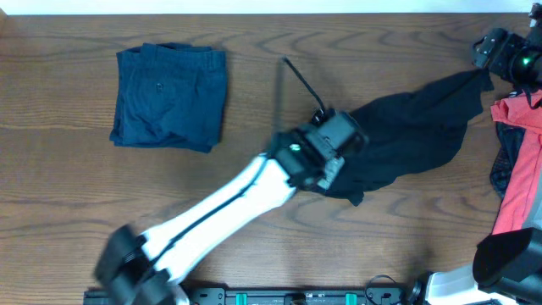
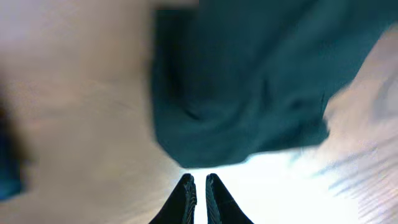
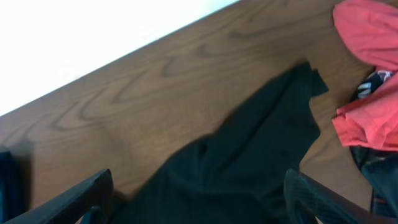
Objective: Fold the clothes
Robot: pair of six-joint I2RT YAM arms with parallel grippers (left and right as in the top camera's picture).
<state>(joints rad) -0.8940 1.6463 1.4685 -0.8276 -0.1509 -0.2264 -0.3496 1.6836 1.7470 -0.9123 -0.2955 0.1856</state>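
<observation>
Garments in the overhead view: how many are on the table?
3 clearly: folded navy-blue shorts at upper left; a black garment spread right of centre; a coral-red piece at the right edge. Darker fabric under the red one may be more, partly hidden.

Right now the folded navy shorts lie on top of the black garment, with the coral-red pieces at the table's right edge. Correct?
No. The overhead view shows the navy shorts lying apart from the black garment, on the table to its left. The coral-red pieces are at the right edge.
</observation>
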